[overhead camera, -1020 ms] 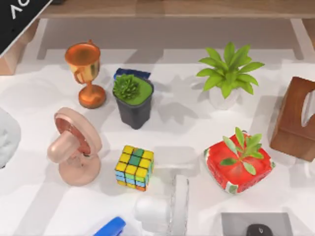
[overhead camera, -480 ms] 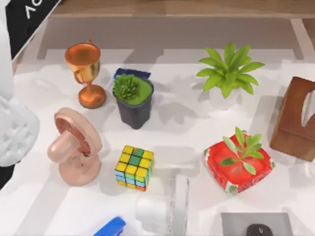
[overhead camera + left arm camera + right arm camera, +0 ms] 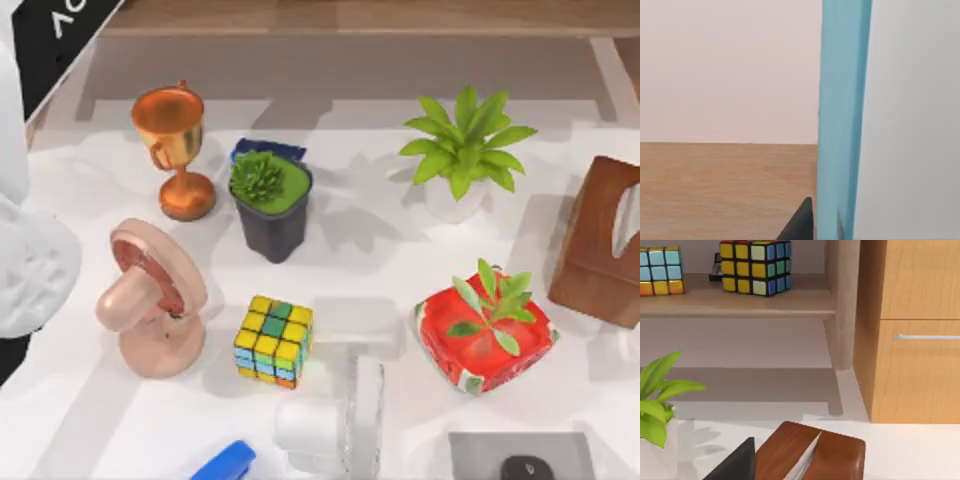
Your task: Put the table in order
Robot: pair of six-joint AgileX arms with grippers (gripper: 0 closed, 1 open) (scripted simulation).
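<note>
Where the table lies: the white table (image 3: 380,225) spreads below and to the right of the left arm (image 3: 30,265), which stands over its left edge.
Left gripper: the left gripper (image 3: 799,222) shows as a dark wedge low in the left wrist view; whether its grip is wide or narrow cannot be told.
Right gripper: the right gripper (image 3: 735,462) shows as a dark wedge just beside the brown tissue box (image 3: 810,452), over the table's right side; its grip cannot be told either.
Near the left arm: a pink fan (image 3: 150,300), with a copper trophy (image 3: 175,150) farther back.
Farther from it: a succulent in a dark pot (image 3: 270,205), a puzzle cube (image 3: 273,340), a white fan (image 3: 335,425) and a blue object (image 3: 225,462) at the front edge.
Toward the right gripper: a leafy plant in a white pot (image 3: 465,150) and a red planter (image 3: 485,330).
Surface: smooth, glossy and crowded.
Room, right wrist view: a wooden shelf (image 3: 740,302) carries two shelf cubes (image 3: 757,265) beside a wooden cabinet (image 3: 915,330).
Room, left wrist view: a blue upright panel (image 3: 840,120) stands above a wooden surface (image 3: 725,190).
</note>
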